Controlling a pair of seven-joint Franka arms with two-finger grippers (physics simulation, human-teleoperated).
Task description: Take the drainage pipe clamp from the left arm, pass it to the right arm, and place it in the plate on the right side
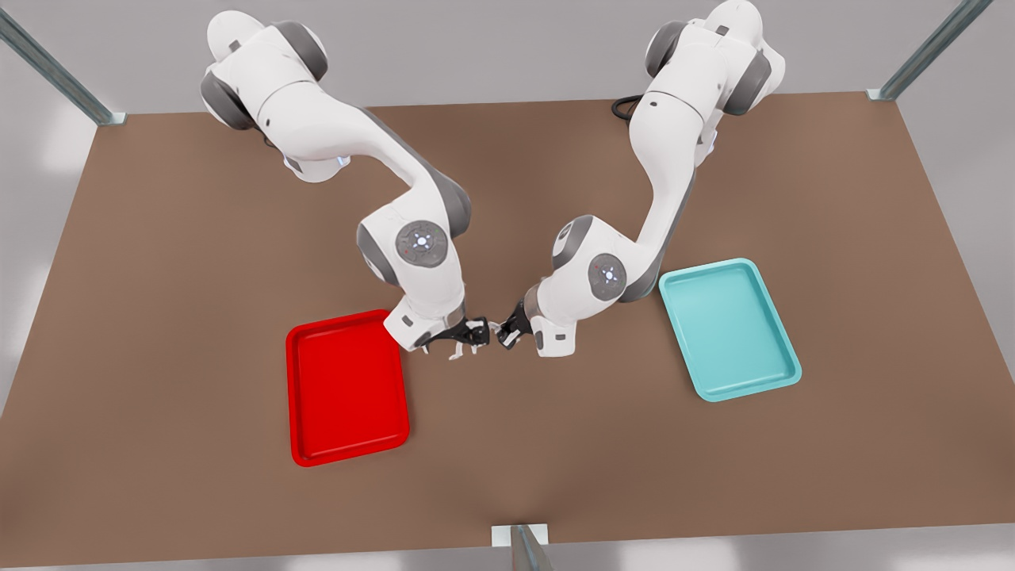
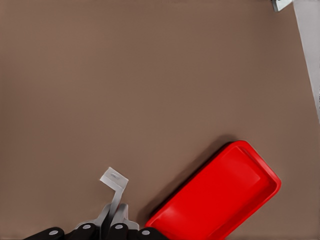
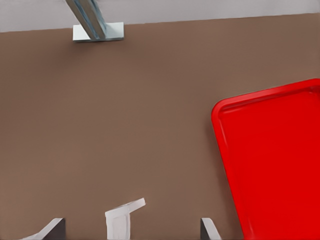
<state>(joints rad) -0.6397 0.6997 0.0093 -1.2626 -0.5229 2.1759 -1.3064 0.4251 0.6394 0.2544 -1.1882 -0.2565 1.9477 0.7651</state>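
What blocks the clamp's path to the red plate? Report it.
Nothing visible. The left gripper holds the drainage pipe clamp inside the open right gripper; only bare table separates it from the plate.

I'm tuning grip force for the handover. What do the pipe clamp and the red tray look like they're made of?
The drainage pipe clamp looks like thin matte white plastic or painted metal: a flat bent strap, no glare. The plate looks like glossy moulded plastic, judging by its soft highlights and rounded rim.

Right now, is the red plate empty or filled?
Empty: the plate is bare. The left gripper holds the clamp beside the open right gripper.
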